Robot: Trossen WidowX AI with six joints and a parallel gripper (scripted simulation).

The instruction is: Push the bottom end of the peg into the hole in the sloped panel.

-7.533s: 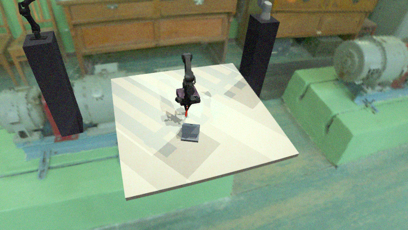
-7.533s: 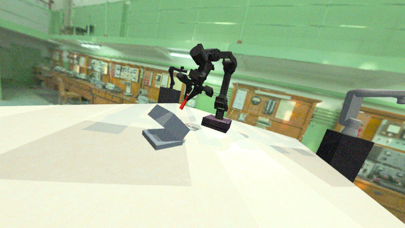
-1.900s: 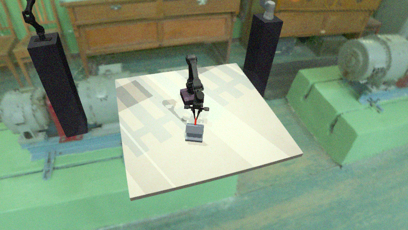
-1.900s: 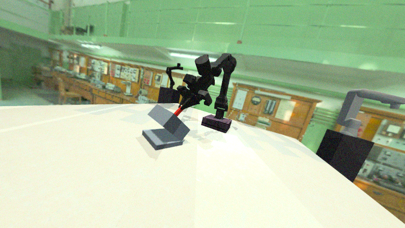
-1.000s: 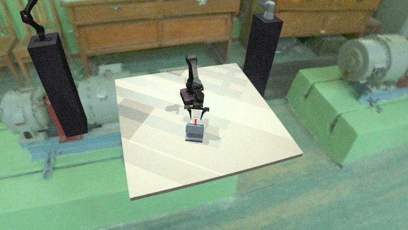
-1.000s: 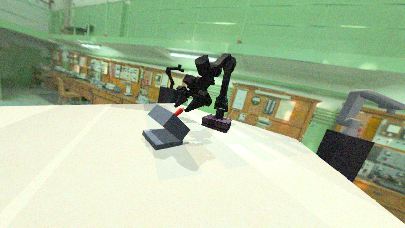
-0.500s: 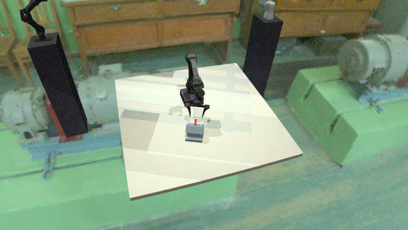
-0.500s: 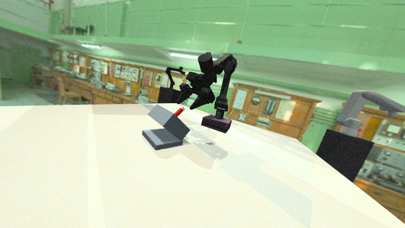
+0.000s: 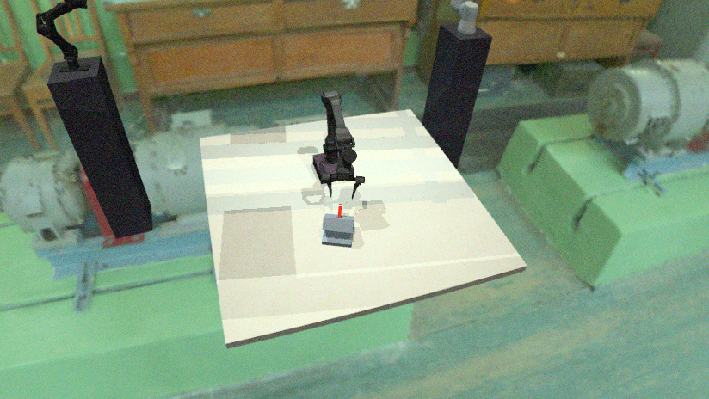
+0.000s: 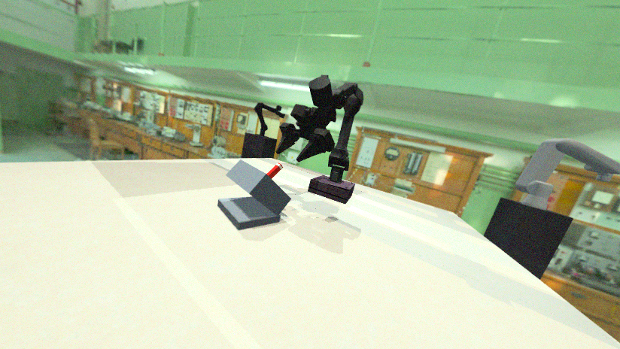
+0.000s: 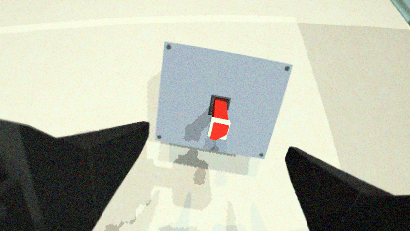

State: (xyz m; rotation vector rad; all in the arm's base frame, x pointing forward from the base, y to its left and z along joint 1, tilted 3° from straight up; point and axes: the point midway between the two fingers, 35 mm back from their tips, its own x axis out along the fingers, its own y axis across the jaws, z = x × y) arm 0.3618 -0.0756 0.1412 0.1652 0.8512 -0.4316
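The red peg [image 9: 339,211] [image 10: 274,171] [image 11: 222,109] has a white band near its flat-sided outer end. Its lower end is in the dark square-looking hole [image 11: 212,106] of the grey sloped panel [image 9: 338,222] [image 10: 247,174] [image 11: 184,80]. The peg sticks out of the face, tilted up towards the robot; a dark gap shows at the hole's top and left. How deep it sits is hidden. My gripper [image 9: 342,196] [image 10: 288,156] [image 11: 218,141] is open and empty, backed off from the peg's outer end, with a fingertip to either side of it in the wrist view.
The panel rests on a flat grey base [image 10: 249,210] on the pale table [image 9: 377,277] [image 10: 173,277]. The arm's own base [image 9: 324,168] [image 10: 330,188] stands behind the panel in the top view. Two dark pedestals [image 9: 101,148] [image 9: 459,83] with other arms stand beyond the table.
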